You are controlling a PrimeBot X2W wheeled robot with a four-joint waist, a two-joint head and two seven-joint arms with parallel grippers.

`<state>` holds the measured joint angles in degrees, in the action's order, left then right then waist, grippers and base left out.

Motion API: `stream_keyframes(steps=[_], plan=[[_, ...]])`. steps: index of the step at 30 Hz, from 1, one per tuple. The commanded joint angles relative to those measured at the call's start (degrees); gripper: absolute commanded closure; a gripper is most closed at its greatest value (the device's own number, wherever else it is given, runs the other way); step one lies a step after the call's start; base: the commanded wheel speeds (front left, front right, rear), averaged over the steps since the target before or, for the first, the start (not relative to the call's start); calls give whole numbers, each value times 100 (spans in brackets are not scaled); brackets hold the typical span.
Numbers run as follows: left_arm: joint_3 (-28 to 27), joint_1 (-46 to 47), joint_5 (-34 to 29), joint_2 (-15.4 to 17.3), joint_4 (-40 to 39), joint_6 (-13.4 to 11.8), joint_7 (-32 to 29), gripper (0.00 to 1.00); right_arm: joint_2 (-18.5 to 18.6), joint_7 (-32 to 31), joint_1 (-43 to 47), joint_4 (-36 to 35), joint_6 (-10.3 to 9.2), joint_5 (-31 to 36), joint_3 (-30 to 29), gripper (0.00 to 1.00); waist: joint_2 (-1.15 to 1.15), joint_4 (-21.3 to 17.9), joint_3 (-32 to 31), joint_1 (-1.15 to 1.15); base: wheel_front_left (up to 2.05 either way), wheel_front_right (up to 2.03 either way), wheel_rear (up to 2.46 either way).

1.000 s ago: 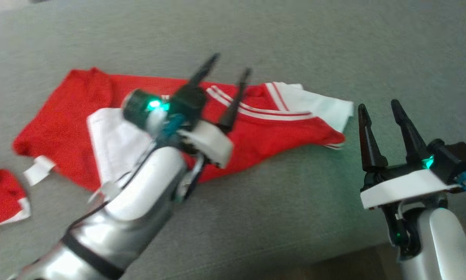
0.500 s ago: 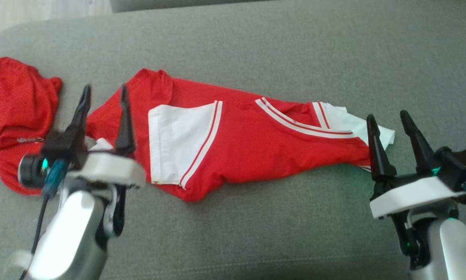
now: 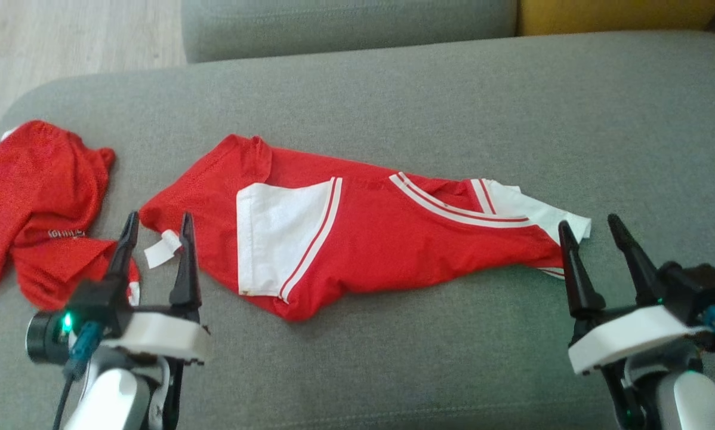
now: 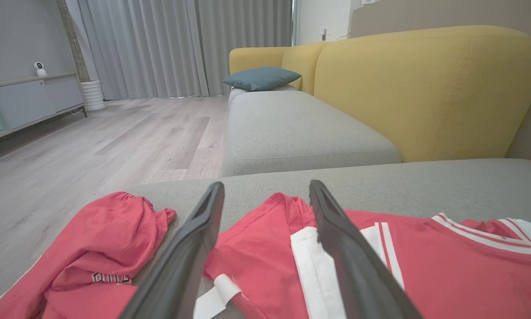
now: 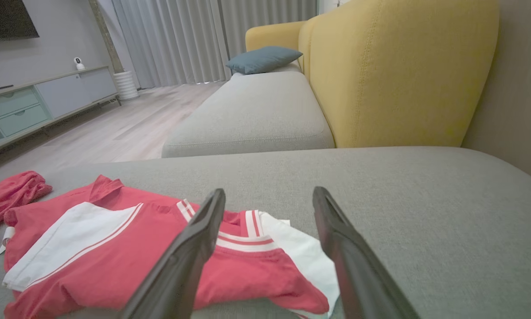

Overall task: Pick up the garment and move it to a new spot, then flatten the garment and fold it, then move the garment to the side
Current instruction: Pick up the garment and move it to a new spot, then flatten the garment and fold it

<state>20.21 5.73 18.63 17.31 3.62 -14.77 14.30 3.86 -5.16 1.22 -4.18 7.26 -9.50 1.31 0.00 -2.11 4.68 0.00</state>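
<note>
A red garment [image 3: 381, 239] with white panels and striped trim lies stretched out left to right on the grey sofa seat [image 3: 453, 107]. It is loosely folded along its length, with a white tag [image 3: 162, 248] at its left end. My left gripper [image 3: 159, 216] stands open just short of that tag, fingers pointing at the left end and holding nothing. My right gripper [image 3: 588, 221] is open and empty at the garment's white right end. The left wrist view has the left gripper [image 4: 266, 185] over the garment [image 4: 425, 274]. The right wrist view has the right gripper [image 5: 269, 191] over the garment [image 5: 115, 257].
A second, crumpled red garment [image 3: 35, 197] lies at the seat's left end, close to my left gripper. Wooden floor [image 3: 65, 36] begins past the left edge. Another grey seat [image 4: 292, 128] and a yellow backrest [image 4: 425, 88] stand beyond.
My left gripper has drawn back from over the garment's middle to its left end. The head camera has shifted, bringing more of the second red garment into view. My right gripper has stayed open in place.
</note>
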Motion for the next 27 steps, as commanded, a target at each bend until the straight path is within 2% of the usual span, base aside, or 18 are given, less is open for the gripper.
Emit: stream_keyframes(steps=[1,10,27], plan=[[-271,131,-54,109,-210,12,70,0,60,-17,-66,-240,23,41,123,0,0,-15,-78,0,0,0,0],[-242,-221,-128,78,-235,91,70,0,31,-140,139,-385,23,63,141,0,0,-31,-293,0,0,0,0],[-258,-202,-133,56,-106,105,70,0,-1,-190,112,-428,23,56,172,0,0,-3,-266,0,0,0,0]])
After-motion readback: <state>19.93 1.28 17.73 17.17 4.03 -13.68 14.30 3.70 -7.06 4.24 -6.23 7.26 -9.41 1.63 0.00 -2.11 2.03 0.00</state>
